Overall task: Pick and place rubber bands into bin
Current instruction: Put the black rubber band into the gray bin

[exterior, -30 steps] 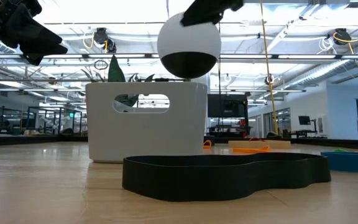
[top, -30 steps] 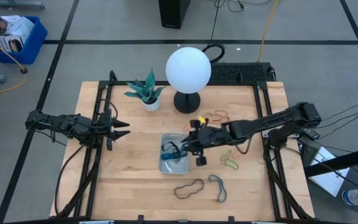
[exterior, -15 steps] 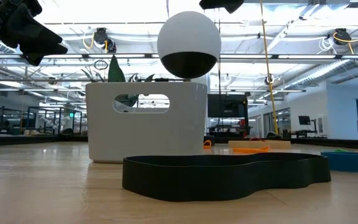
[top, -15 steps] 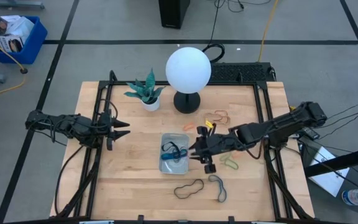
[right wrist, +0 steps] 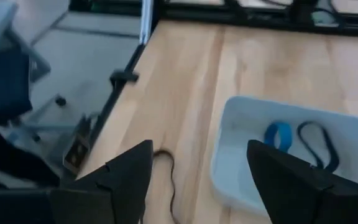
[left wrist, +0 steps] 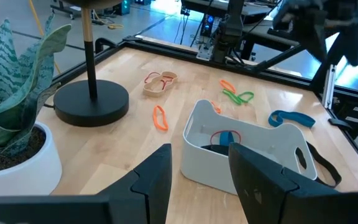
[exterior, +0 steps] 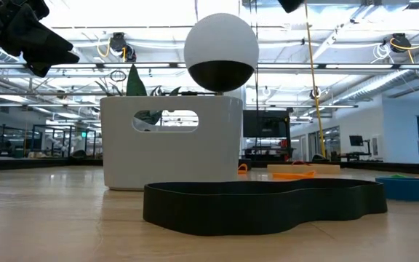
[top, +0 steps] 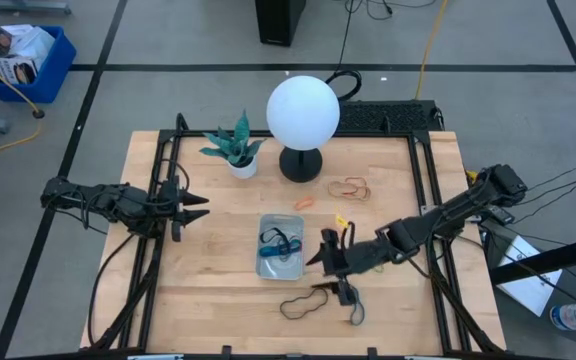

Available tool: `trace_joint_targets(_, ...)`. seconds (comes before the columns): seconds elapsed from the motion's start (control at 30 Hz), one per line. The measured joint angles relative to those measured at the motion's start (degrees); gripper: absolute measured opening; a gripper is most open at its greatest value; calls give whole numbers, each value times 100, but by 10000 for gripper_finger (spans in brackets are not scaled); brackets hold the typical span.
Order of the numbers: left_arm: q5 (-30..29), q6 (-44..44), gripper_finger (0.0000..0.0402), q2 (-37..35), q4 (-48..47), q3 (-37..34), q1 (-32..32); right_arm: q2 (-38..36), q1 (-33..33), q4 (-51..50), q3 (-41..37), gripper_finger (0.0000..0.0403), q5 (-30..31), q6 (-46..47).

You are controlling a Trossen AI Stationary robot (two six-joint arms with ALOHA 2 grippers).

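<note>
Bin (top: 282, 250) sits mid-table, just in front of the lamp base (top: 301, 163), with a blue band (right wrist: 279, 134) and a black band (right wrist: 316, 142) already inside; left wrist view also shows a red loop in it. Loose bands around it: long black band (top: 302, 303) near the table's front edge, grey band (top: 353, 307) just beside it and partly under the right arm, small orange band (top: 304, 203) between bin and lamp base, tan/orange cluster (top: 349, 187) to the right of the lamp base, green band (left wrist: 238, 96) and another orange one past the bin in the left wrist view. Right gripper (top: 342, 272) is just right of the bin's front corner, above the black/grey pair; fingers spread wide in its wrist view, nothing between them. Left gripper (top: 190, 207) hangs at the table's left side, well apart from the bin, fingers parted with a clear gap, empty. Potted plant (top: 234, 147) stands at back left beside the white globe lamp (top: 303, 110). Low view: black band (exterior: 264, 204) fills the foreground on the table (top: 228, 300), bin (exterior: 172, 142) behind it.
</note>
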Motion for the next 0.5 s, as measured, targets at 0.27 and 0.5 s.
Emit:
trace_joint_targets(0.27,-2,-11,166,-1,0,0,1,173,288,327,-676,239,704,17)
trace_joint_targets(0.5,-13,-169,166,-1,-2,0,2,1024,286,376,-722,227,265,300)
